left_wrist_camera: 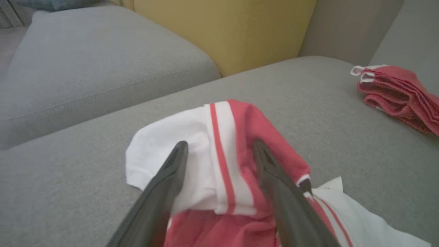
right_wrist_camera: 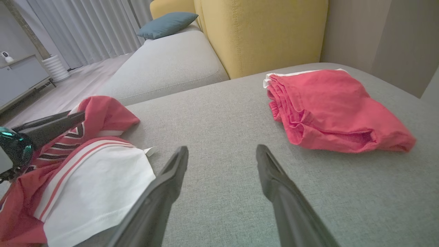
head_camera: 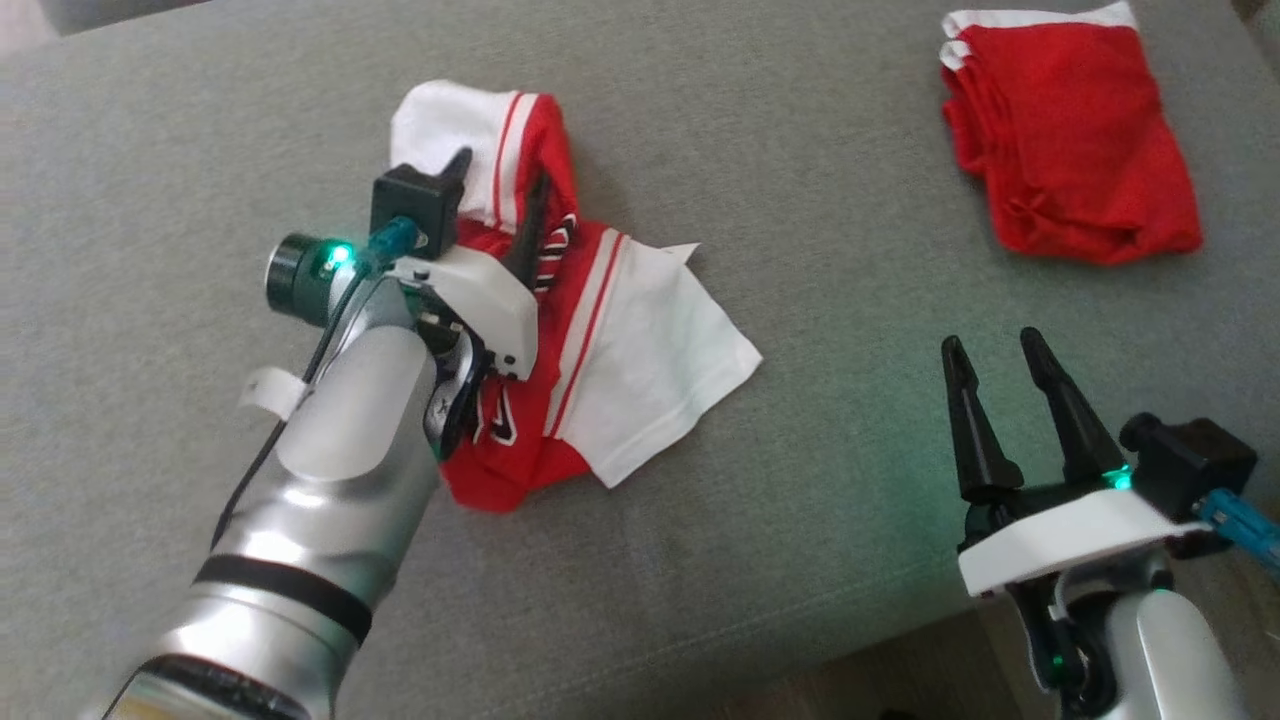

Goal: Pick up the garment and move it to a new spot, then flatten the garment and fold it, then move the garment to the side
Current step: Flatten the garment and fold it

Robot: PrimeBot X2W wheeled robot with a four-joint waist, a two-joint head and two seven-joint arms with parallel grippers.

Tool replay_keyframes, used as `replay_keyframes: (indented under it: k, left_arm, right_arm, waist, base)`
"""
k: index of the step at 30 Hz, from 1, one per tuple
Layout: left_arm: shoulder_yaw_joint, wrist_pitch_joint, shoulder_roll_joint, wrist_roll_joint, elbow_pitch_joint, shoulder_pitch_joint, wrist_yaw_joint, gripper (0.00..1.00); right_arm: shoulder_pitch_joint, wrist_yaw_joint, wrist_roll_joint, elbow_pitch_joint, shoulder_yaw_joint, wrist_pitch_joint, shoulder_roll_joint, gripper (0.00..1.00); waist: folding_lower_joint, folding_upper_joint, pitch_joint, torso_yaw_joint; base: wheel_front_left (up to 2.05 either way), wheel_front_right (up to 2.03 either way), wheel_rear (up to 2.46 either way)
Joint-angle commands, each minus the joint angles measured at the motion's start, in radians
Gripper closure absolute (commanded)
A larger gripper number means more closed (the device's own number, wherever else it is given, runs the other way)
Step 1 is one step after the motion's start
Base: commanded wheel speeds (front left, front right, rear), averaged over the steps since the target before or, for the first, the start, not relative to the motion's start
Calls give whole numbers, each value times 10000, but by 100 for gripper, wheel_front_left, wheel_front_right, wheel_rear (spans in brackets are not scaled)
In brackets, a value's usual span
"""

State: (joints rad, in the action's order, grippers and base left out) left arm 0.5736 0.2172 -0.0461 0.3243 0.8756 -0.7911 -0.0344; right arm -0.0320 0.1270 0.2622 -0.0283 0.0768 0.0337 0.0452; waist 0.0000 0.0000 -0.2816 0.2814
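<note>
Two end effectors, both spread wide, empty. Left end effector [head_camera: 500, 170] poised over crumpled red-and-white jersey garment [head_camera: 640, 340], mid grey fabric sofa cushion [head_camera: 800, 150]; right end effector [head_camera: 990, 342] well apart. Garment likely light, limp, drapey. Best pinched at raised red-white fold between left fingers [left_wrist_camera: 164, 185].

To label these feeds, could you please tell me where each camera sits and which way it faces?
Head view: on the head, looking down at the grey cushion; left gripper over the crumpled garment, right gripper lower right.
Left wrist view: looks along its open fingers at that garment.
Right wrist view: looks along its fingers over bare cushion.
Both wrist views share the yellow backrest and folded red garment.
</note>
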Motion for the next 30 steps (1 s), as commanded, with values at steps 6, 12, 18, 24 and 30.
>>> replay_keyframes:
  k: [6, 12, 18, 24, 30]
  left_arm:
    - [-333, 432, -98, 68, -1156, 184, -311, 0]
    - [-1130, 443, -653, -216, -4035, 1970, -999, 0]
    - [-2298, 444, -1171, -520, -6677, 4140, -1793, 0]
    - [-2869, 445, -1415, -809, -7974, 5666, -2009, 0]
    - [-3075, 445, -1539, -1032, -8421, 6286, -2043, 0]
  right_arm:
    - [-301, 37, -376, -413, 23, -75, 51, 0]
    - [-283, 37, -672, -560, -111, 51, 51, 0]
    - [-252, 37, -910, -596, -223, 128, 51, 0]
    - [-60, 37, -1052, -650, -363, 255, 75, 0]
    - [52, 37, -1101, -730, -403, 372, 119, 0]
  waist:
    - [0, 0, 243, -744]
    - [0, 0, 475, -1492]
    - [0, 0, 762, -2044]
    - [0, 0, 1006, -2395]
    - [0, 0, 1098, -2507]
  base:
    - [0, 0, 0]
    - [0, 0, 0]
    - [0, 0, 0]
    - [0, 0, 0]
    - [0, 0, 0]
